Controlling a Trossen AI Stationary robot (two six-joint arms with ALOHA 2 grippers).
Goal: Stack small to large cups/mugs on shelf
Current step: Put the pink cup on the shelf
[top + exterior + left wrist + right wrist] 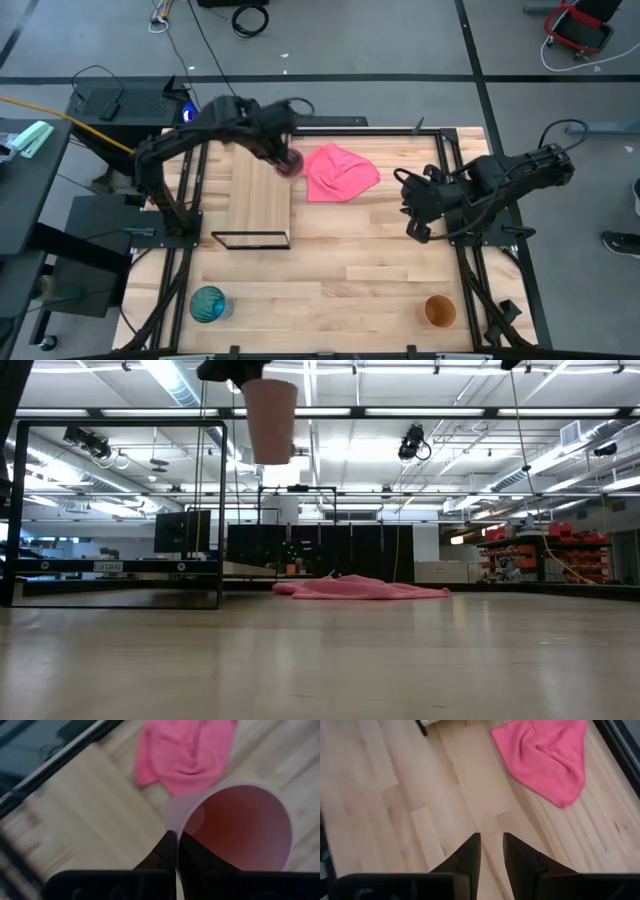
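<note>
My left gripper point(286, 158) is shut on the small pale pink cup point(240, 827), high above the right edge of the light-wood shelf board point(260, 190) with its black wire frame point(120, 510). In the low view the pink cup point(270, 420) hangs upright, well clear of everything below. The teal-blue cup point(208, 303) stands on the table near the front left. The orange-brown cup point(439, 311) stands near the front right. My right gripper point(415, 215) waits over the table's right side, its fingers point(491, 842) a narrow gap apart and empty. My left gripper pinches the pink cup's wall at the rim point(178, 827), one finger point(200, 862) inside the cup and one finger point(162, 852) outside. The fingers come from above. The cup hangs upright below them, mouth up, lifted clear of shelf and table.
A crumpled pink cloth point(340, 172) lies on the table just right of the shelf, under and beside the held cup. Bare slatted tabletop point(350, 270) lies between the shelf and the two front cups.
</note>
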